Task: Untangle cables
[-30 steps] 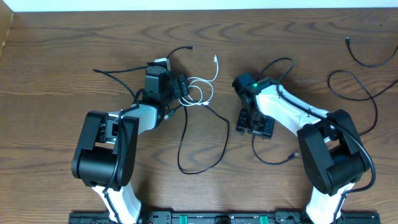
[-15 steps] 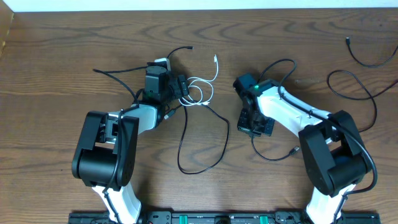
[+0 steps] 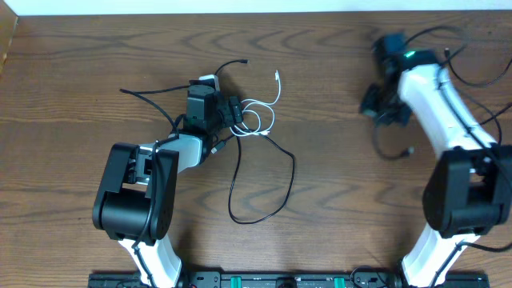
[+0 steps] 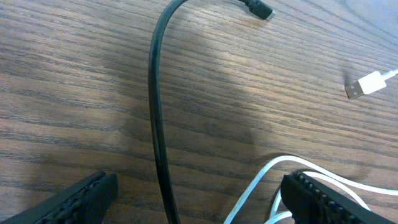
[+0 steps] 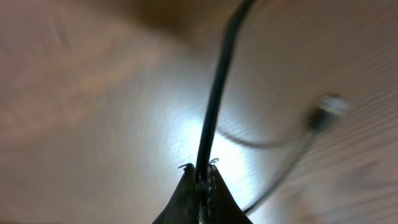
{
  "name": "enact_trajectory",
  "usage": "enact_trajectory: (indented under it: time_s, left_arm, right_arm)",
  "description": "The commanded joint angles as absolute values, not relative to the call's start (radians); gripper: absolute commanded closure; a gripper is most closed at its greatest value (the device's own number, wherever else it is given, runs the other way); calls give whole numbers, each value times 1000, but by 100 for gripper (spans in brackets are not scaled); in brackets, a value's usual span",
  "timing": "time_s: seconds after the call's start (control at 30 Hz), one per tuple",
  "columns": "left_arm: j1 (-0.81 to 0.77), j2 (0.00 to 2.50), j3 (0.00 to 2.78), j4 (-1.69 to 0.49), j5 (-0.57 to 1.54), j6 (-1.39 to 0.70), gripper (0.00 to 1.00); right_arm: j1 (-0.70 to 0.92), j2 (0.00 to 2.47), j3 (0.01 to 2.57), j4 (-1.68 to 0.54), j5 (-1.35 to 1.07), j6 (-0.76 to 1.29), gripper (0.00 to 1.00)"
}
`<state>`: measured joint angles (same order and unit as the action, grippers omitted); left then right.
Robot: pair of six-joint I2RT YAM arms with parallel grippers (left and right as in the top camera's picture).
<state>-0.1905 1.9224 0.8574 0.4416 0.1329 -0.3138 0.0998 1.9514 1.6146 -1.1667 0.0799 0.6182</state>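
A tangle of cables lies left of the table's middle: a white cable (image 3: 258, 120) coiled in small loops and a black cable (image 3: 264, 180) looping toward the front. My left gripper (image 3: 233, 112) rests open at this tangle. In the left wrist view its gripper (image 4: 196, 190) straddles the black cable (image 4: 157, 118) and the white cable (image 4: 264, 177), touching neither. My right gripper (image 3: 374, 102) is far right at the back, shut on another black cable (image 5: 214, 93) that hangs from its jaws (image 5: 200, 171). That cable's plug end (image 3: 410, 150) trails below.
A white USB plug (image 4: 367, 86) and a small black plug (image 4: 258, 9) lie beyond the left fingers. One more thin black cable (image 3: 472, 80) curls at the far right edge. The right wrist view is blurred.
The right gripper shut on a black cable near the table's middle, then swung fast to the back right, dragging it away from the tangle. The left arm stayed still.
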Motion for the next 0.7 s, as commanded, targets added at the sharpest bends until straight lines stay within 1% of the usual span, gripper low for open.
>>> enact_trajectory:
  time_s: [0.0, 0.23, 0.67]
  left_arm:
    - [-187, 1926, 855, 423, 149, -312, 11]
    - [-187, 1926, 855, 423, 149, -312, 10]
    - [-187, 1926, 855, 423, 149, -312, 11]
  right_arm:
    - [-14, 1928, 1766, -1201, 204, 523, 99]
    - [-213, 1928, 1922, -1172, 257, 491, 99]
    - [-576, 1931, 1928, -950, 260, 489, 99]
